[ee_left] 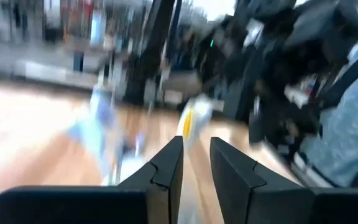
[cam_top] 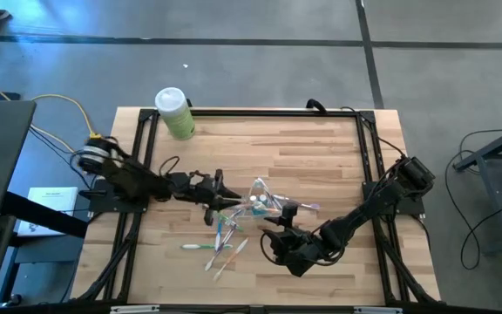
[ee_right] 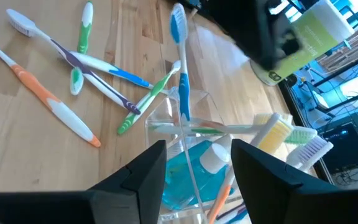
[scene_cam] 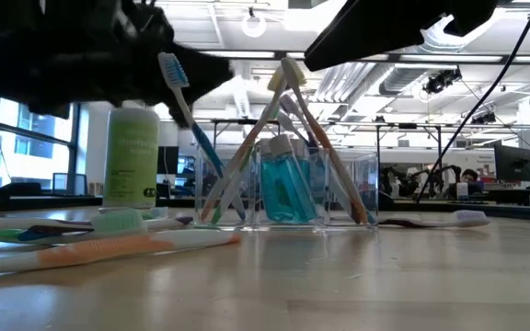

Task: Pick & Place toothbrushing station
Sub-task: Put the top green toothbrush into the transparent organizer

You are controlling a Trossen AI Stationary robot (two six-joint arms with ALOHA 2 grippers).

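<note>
Loose toothbrushes (scene_cam: 90, 244) lay closest, in front of the clear cup (cam_top: 264, 202), which already held several brushes and teal tubes (ee_right: 194, 177). Just beside the cup's left rim, the left gripper (cam_top: 219, 200) was empty near a blue-headed toothbrush (ee_right: 179, 59), handle angled down into the cup. The right gripper (ee_right: 196, 180) hovered right over the cup, jaws parted and empty.

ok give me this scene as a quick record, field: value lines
left claw: beside the clear cup, empty, near a blue toothbrush whose lower end is in the cup
right claw: open, raised by the cup
clear cup: upright, holds teal tubes and several brushes
loose toothbrushes: flat on the table
green bottle: upright, back left
</note>
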